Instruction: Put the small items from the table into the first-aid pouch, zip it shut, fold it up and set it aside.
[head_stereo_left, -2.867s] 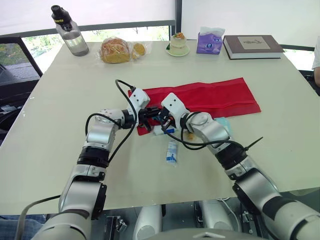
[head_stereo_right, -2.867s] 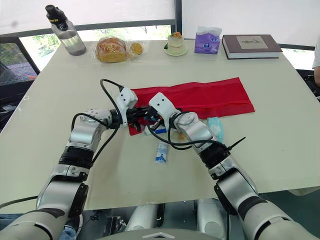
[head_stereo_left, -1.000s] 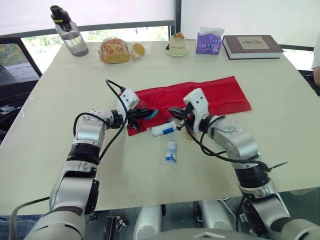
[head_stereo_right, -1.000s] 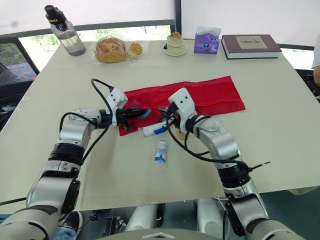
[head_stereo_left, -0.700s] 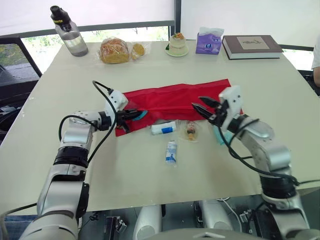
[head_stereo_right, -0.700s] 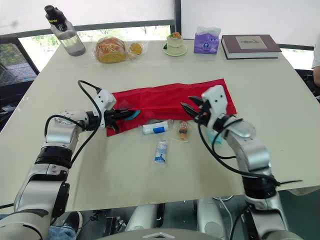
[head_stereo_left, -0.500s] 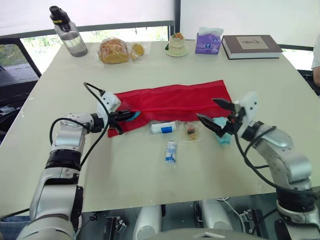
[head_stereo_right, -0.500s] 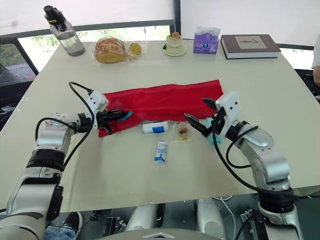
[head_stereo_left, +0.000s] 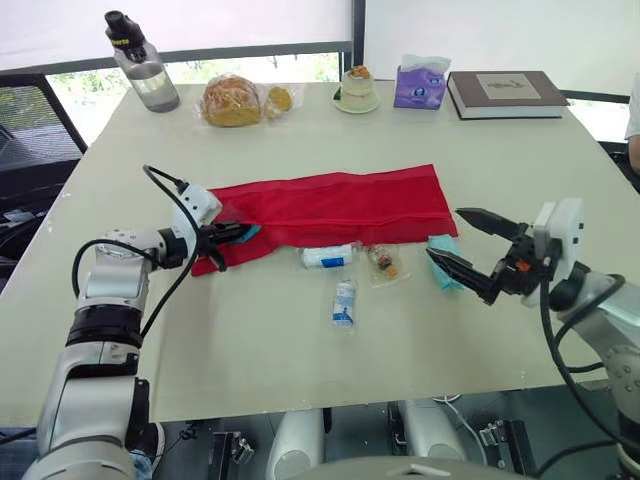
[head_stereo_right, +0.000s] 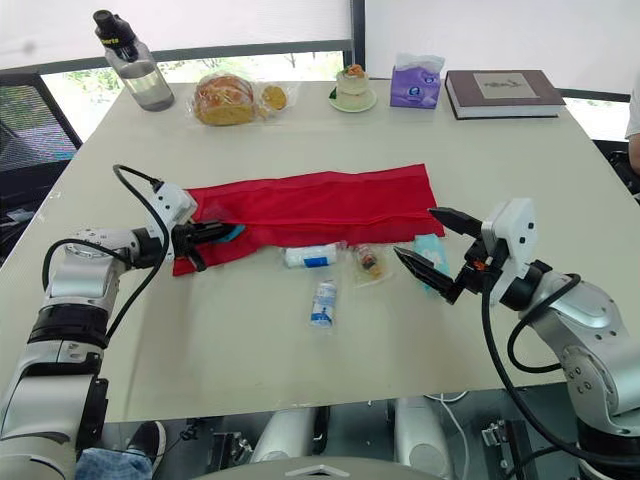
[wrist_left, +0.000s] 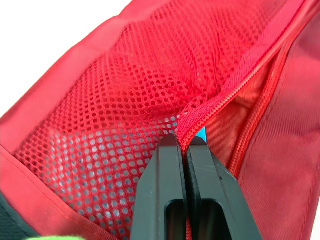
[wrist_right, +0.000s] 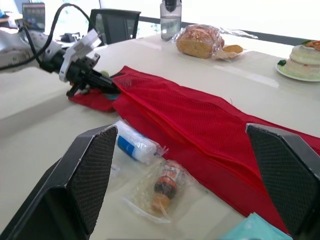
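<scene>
At the middle of the counter (head_stereo_left: 250, 340) the first-aid pouch (head_stereo_left: 330, 205) lies flat and spread lengthwise, red, one mesh panel showing, zip unfastened at its left end. Left gripper (head_stereo_left: 232, 233) at that left end, low over the counter; in the left wrist view its two black fingers (wrist_left: 170, 190) are pressed together with the red zipper edge pinched between the tips, mesh bunched just beyond. A bit of blue shows behind the tips; cannot tell what it is. Right gripper (head_stereo_left: 443, 231) off the pouch's right end, raised clear of the counter, jaws spread wide, nothing between them, touching nothing; the right wrist view shows its fingers (wrist_right: 85, 185) far apart, framing the pouch and the loose items. Small items outside the pouch, on the counter along its near edge: a white roll with blue label (head_stereo_left: 328, 257) just beside the pouch; a clear packet holding a small brown vial (head_stereo_left: 383, 262) next to it; a small sachet (head_stereo_left: 343, 302) nearer the robot, apart from the rest; a teal packet (head_stereo_left: 441, 244) by the pouch's right corner, beneath the right gripper's lower finger. Along the far edge, well apart from the pouch: water bottle (head_stereo_left: 143, 65), bagged bread (head_stereo_left: 232, 101), dessert on a plate (head_stereo_left: 356, 90), tissue pack (head_stereo_left: 418, 83), book (head_stereo_left: 505, 92).
</scene>
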